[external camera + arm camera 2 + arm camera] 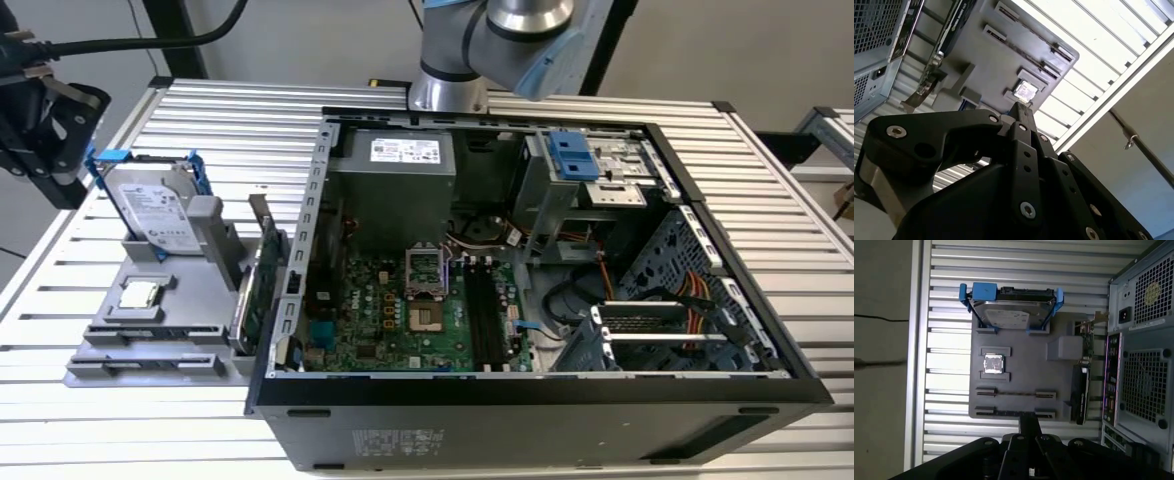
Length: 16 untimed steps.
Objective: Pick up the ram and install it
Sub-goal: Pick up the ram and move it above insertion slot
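A thin, long strip that I take for the ram (1016, 393) stands on edge between two slotted holders of the grey tray (1019, 347). In the exterior view the ram (154, 330) lies near the tray's front, left of the open computer case (534, 395). My gripper (1029, 417) hovers well above the tray's edge, with nothing seen between its fingers. In the second wrist view the gripper (1021, 106) has its black fingers pressed together, pointing towards the tray. The motherboard's long black slots (483, 310) lie inside the case.
On the tray stand a silver hard drive in a blue frame (147, 205), a square processor chip (140, 293) and an upright green card (260, 270) beside the case wall. Everything rests on a slatted metal table (747, 160). My black gripper hangs in the air at the exterior view's left.
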Available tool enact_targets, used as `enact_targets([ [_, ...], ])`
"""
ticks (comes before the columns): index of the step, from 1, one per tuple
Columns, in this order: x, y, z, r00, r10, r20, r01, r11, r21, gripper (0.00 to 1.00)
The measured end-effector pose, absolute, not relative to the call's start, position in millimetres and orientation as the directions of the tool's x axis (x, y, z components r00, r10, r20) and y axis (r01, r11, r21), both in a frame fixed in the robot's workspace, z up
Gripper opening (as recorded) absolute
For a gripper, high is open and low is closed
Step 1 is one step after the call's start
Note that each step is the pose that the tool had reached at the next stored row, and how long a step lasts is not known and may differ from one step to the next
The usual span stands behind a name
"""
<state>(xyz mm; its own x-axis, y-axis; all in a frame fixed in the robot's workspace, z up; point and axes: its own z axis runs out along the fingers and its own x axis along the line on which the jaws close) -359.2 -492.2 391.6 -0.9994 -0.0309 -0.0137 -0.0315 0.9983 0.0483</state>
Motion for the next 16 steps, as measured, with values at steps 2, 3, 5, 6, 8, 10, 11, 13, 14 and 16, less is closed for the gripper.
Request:
enact_targets([
  [2,-359.2,-496.5,391.6,-0.999,-0.031,-0.014,-0.032,0.998,0.048,0.0],
  [3,-359.2,-496.5,391.6,-0.999,-0.031,-0.014,-0.032,0.998,0.048,0.0],
  [5,-359.2,-496.9,391.6,-0.999,-0.031,-0.014,-0.032,0.998,0.048,0.0],
  [6,-359.2,-497.0,391.6,-0.999,-0.031,-0.014,-0.032,0.998,0.048,0.0],
  [8,-359.2,-497.4,391.6,-0.999,-0.031,-0.014,-0.032,0.998,0.048,0.0],
  [10,-359.2,-497.7,391.6,-0.999,-0.031,-0.014,-0.032,0.998,0.048,0.0],
  [11,-359.2,-498.8,391.6,-0.999,-0.031,-0.014,-0.032,0.998,0.048,0.0],
  [13,-359.2,-499.9,391.6,-0.999,-0.031,-0.014,-0.032,0.998,0.048,0.0],
  [14,-359.2,-500.1,391.6,-0.999,-0.031,-0.014,-0.032,0.998,0.048,0.0],
  [16,-359.2,-500.5,391.6,-0.999,-0.031,-0.014,-0.032,0.998,0.048,0.0],
])
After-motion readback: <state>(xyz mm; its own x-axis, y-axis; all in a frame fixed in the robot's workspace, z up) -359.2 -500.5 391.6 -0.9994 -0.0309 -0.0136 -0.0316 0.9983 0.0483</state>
